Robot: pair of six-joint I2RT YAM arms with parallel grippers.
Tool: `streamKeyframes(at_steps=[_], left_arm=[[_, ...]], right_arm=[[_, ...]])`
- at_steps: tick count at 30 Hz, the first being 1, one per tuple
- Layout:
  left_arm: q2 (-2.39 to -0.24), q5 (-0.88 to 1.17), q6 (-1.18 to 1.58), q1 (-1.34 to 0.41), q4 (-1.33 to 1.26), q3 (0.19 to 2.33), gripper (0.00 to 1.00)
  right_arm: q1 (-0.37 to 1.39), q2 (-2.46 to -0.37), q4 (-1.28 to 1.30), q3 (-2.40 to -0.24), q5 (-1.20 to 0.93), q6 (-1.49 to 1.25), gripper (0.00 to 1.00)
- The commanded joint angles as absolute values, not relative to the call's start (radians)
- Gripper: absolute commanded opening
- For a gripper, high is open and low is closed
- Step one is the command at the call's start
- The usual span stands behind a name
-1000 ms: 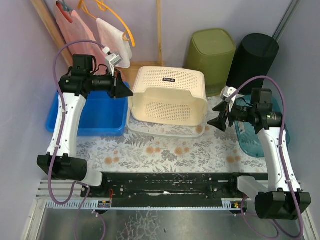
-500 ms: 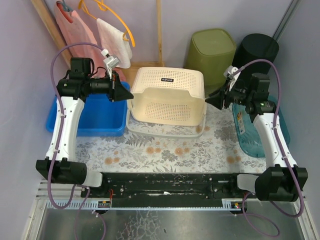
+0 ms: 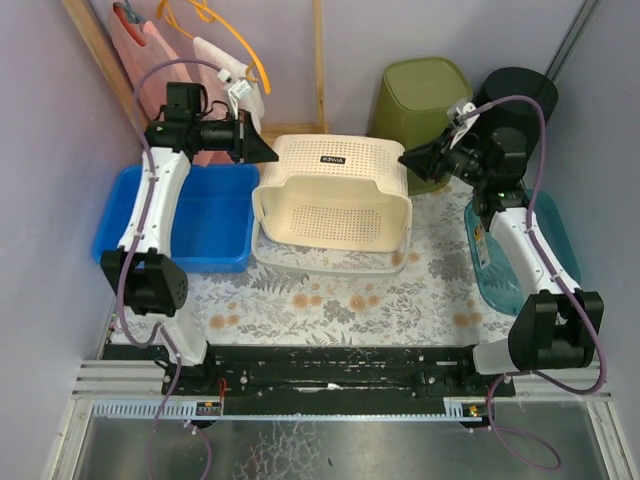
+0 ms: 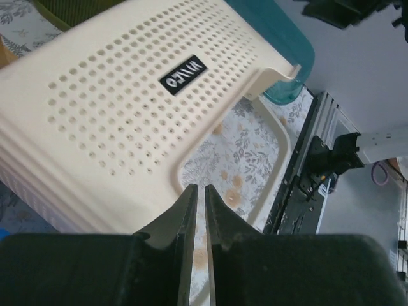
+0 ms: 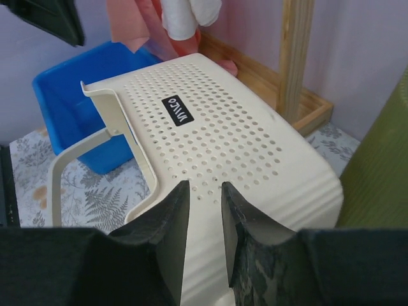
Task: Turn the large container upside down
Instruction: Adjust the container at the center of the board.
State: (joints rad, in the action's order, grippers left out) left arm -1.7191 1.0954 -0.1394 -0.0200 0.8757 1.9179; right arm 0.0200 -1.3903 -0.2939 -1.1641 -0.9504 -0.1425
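floral bench (image 3: 330, 300), centre: large cream perforated plastic container (image 3: 335, 195), tipped. left fingers (image 4: 178, 229) closed, empty, near its far-left corner; right fingers (image 5: 169, 223) narrowly parted, empty, near far-right corner.

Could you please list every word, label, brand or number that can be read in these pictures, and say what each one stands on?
Black label on the perforated side wall of the large cream container: one short word in white capitals, seen tilted and small in every view, too unclear to quote with certainty.
No other readable text, number or sign shows in any view.
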Motion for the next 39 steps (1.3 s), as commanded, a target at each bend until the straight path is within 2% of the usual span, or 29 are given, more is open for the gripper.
streamKeyframes(at_steps=[1,13,24,25,27,28,30,39], left_arm=[[-1.845,1.066,-0.077,-0.048,0.781,1.973,0.09],[-1.789,0.996,-0.268,-0.128,0.881,1.764,0.09],[-1.652,1.002,-0.314,-0.138,0.908,1.592,0.09],[-1.643,1.003,-0.316,-0.138,0.908,1.577,0.09],[-1.627,1.016,-0.318,-0.139,0.914,1.557,0.09],[-1.619,1.023,-0.32,-0.141,0.92,1.548,0.09],[-1.599,1.03,-0.328,-0.146,0.931,1.526,0.09],[-1.509,1.04,-0.349,-0.16,0.952,1.429,0.1]], right_arm=[[0.103,-1.422,-0.372,-1.214,-0.908,-0.152,0.34],[0.247,-1.345,-0.009,-1.127,-0.904,0.122,0.36],[0.274,-1.313,0.115,-1.008,-0.911,0.222,0.35],[0.276,-1.309,0.122,-1.0,-0.906,0.235,0.32],[0.278,-1.308,0.146,-0.984,-0.908,0.248,0.14],[0.281,-1.308,0.173,-0.979,-0.911,0.257,0.08],[0.288,-1.306,0.222,-0.967,-0.915,0.283,0.01],[0.305,-1.236,0.387,-0.887,-0.91,0.38,0.02]])
